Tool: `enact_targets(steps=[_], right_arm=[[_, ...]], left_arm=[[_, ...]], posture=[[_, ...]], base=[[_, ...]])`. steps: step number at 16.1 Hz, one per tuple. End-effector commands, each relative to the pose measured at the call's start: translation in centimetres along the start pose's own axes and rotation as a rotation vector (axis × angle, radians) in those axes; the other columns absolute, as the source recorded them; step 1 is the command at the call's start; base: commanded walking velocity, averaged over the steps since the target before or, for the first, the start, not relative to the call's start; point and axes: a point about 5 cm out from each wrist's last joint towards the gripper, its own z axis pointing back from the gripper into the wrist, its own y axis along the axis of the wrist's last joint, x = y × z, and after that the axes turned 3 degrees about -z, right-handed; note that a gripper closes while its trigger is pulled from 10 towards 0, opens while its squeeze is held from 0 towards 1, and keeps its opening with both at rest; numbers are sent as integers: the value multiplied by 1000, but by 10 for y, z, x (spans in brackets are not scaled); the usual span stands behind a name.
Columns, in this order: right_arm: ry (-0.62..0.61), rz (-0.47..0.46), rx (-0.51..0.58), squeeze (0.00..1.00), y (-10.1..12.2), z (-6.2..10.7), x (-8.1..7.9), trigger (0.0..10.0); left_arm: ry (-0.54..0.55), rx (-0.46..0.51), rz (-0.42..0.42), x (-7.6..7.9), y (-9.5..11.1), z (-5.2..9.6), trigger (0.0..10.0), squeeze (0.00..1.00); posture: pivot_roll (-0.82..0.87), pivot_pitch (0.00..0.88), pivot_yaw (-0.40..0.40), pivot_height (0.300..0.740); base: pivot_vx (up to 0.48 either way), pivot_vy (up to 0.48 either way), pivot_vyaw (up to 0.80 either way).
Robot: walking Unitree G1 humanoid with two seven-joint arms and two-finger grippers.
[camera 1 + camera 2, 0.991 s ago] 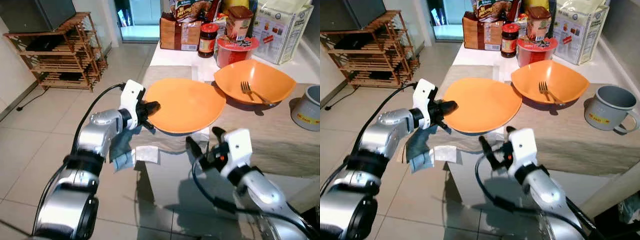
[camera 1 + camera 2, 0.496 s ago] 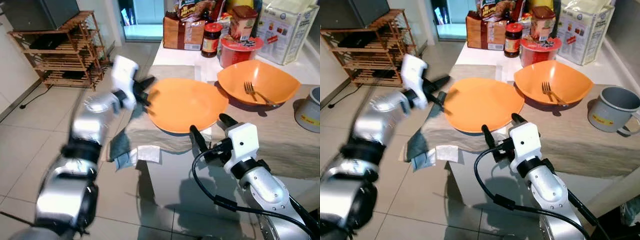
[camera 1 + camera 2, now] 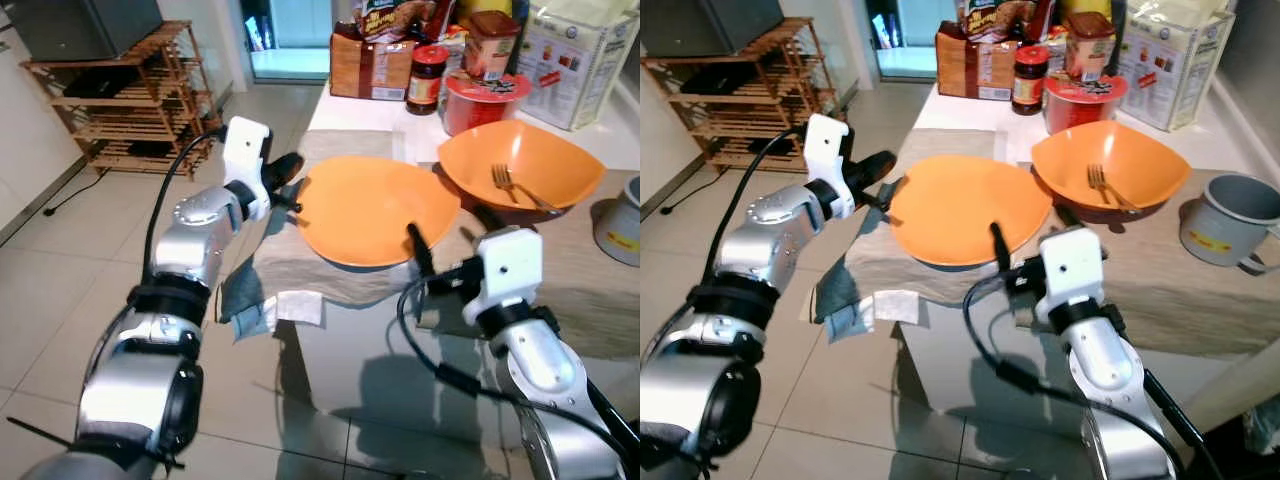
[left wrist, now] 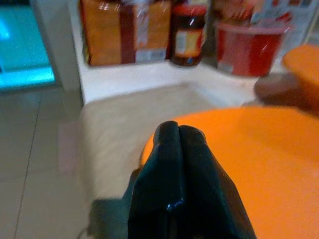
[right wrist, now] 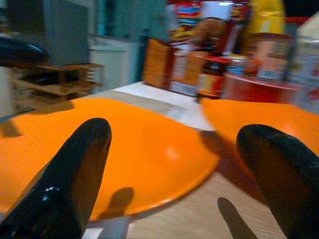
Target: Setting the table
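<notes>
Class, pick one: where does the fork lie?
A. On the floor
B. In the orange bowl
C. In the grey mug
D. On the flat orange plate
B: the fork rests inside the orange bowl, beside the flat orange plate.

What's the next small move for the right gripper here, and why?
Probably ease the right gripper forward so its open fingers straddle the near rim of the orange plate. It sits just short of that rim, while the left gripper, fingers shut, waits at the plate's far-left edge.
</notes>
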Motion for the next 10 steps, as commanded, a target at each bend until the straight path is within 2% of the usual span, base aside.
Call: enact_targets(steps=[1,2,3,4,5,7,10], right_arm=[[-33,16,9,0,1,-1,4,10000],[-44,24,21,0,2,-3,3,10000],[-40,24,35,0,3,-6,0,10000],[-35,26,44,0,4,-7,-3,10000],[-22,32,50,0,3,-7,-5,10000],[-25,34,54,0,2,-9,-6,10000],[-21,29,54,0,-1,-10,-7,10000]], left_arm=[[23,12,5,-2,2,4,10000,0],[-10,28,-4,3,2,9,10000,0],[58,75,27,5,2,17,10000,0],[118,110,76,7,1,24,10000,765],[132,116,120,9,-2,30,10000,1000],[161,108,147,9,-8,37,10000,1000],[187,69,123,7,-12,43,10000,1000]], posture=[[-198,0,122,735],[-185,0,121,735],[-173,0,116,735],[-169,0,114,735],[-165,0,113,735],[-157,0,110,735],[-151,0,107,735]], base=[[0,0,0],[0,0,0],[0,0,0],[0,0,0],[0,0,0],[0,0,0],[0,0,0]])
